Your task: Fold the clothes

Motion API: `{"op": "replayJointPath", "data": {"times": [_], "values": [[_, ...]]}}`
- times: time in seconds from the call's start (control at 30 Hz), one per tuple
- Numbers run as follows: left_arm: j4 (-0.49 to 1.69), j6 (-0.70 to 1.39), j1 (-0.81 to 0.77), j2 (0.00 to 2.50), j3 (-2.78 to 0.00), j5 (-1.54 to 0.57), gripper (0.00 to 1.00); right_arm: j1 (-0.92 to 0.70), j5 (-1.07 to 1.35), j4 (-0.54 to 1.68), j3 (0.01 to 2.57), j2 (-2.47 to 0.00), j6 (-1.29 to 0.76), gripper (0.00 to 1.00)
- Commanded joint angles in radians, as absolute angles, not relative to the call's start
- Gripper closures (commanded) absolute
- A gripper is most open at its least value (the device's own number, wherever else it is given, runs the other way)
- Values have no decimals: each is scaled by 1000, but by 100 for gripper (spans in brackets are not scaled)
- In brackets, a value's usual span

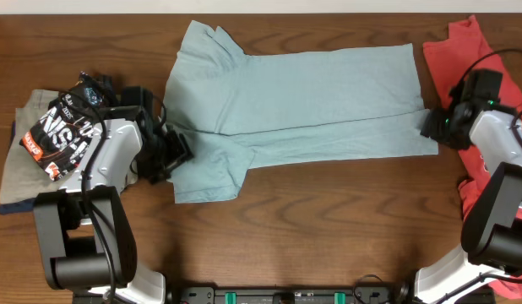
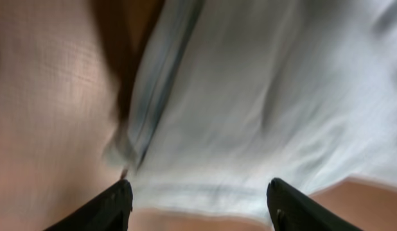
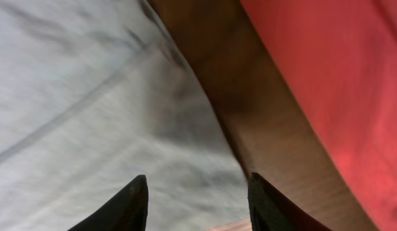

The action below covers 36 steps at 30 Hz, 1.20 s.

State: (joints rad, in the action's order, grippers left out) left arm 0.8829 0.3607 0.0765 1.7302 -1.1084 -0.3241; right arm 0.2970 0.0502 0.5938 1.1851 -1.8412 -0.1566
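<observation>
The pale blue-grey T-shirt lies flat across the middle of the wooden table, its long lower edge folded up over the body. My left gripper is open at the shirt's left end by the lower sleeve. In the left wrist view the cloth lies between the open fingers. My right gripper is open at the shirt's right edge. In the right wrist view its fingers straddle the corner of the cloth over bare table.
A red T-shirt lies at the right edge under the right arm, also in the right wrist view. A black plastic bag with white and orange print sits on a folded pile at the left.
</observation>
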Motion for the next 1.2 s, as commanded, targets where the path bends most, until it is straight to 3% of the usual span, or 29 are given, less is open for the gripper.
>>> {"op": "replayJointPath", "data": {"times": [0.0, 0.2, 0.27, 0.37, 0.43, 0.5, 0.57, 0.7, 1.0, 1.17], "values": [[920, 286, 65, 1731, -1101, -327, 30, 298, -7, 547, 1107, -1846, -164, 51], [858, 282, 31, 1732, -1000, -328, 24, 298, -7, 400, 982, -1846, -164, 59], [827, 282, 19, 1732, -954, -328, 24, 298, -7, 376, 955, -1846, -164, 68], [793, 286, 3, 1732, -895, -329, 23, 298, -8, 389, 940, -1846, -164, 92], [779, 286, -4, 1732, -868, -329, 23, 298, -9, 424, 940, -1846, -164, 99], [775, 286, -6, 1732, -857, -329, 27, 301, -23, 466, 941, -1846, -175, 99], [775, 285, -6, 1732, -856, -329, 39, 306, -66, 514, 941, -1846, -210, 99], [775, 285, -6, 1732, -857, -342, 94, 313, -158, 589, 941, -1846, -243, 99], [769, 236, -5, 1689, -1000, -628, 94, 313, -164, 598, 941, -1846, -251, 98], [601, 324, -3, 1662, -1212, -660, 94, 313, -115, 594, 941, -1846, -250, 89]]}}
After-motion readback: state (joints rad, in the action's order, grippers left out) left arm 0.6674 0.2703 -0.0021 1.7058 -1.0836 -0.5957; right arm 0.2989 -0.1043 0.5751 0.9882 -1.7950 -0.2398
